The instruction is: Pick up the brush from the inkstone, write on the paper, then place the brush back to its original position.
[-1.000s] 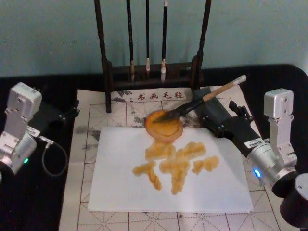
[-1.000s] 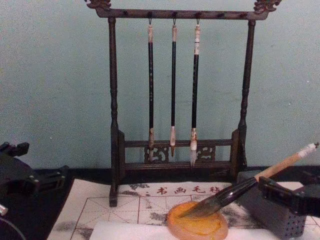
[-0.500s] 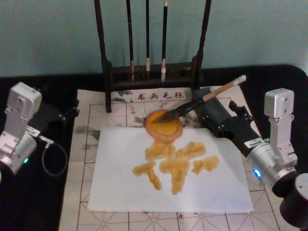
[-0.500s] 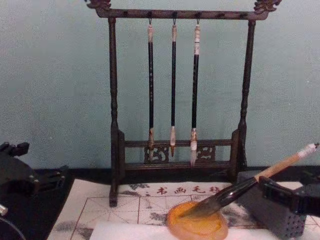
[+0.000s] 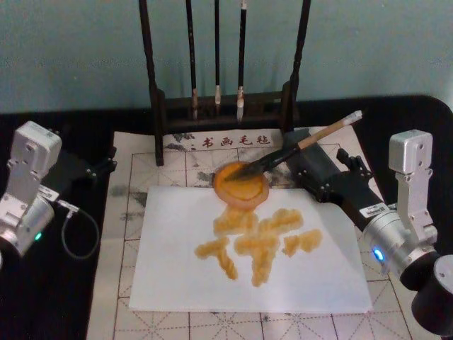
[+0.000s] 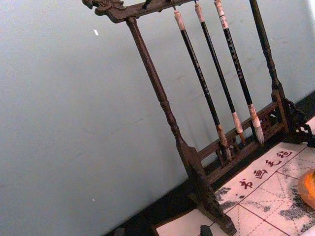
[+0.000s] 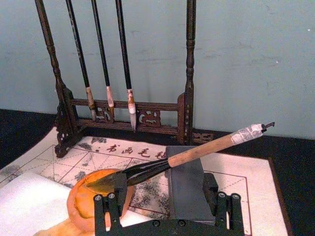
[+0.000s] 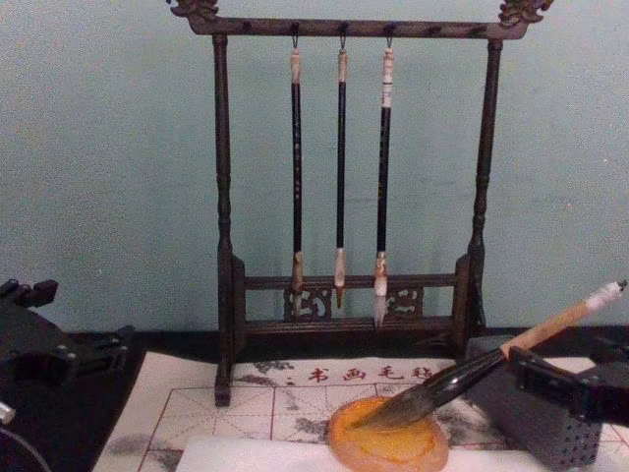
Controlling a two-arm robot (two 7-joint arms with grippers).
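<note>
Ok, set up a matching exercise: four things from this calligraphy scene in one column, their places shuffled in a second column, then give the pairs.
Things:
1. brush
2. inkstone
3. three thin brushes
4. white paper

Places:
A. hanging from the wooden rack
B. at the paper's far edge, on the gridded mat
C. bristles in the dish, handle propped on the grey block
D. nearest the robot, carrying orange strokes

Pairs: 1-C, 2-B, 3-A, 4-D

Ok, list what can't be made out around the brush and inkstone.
- Brush tip: head view, too small to tell if it touches the inkstone floor.
- Paper: chest view, its marks cut off by the bottom edge.
- Inkstone: left wrist view, mostly cut off by the right edge.
</note>
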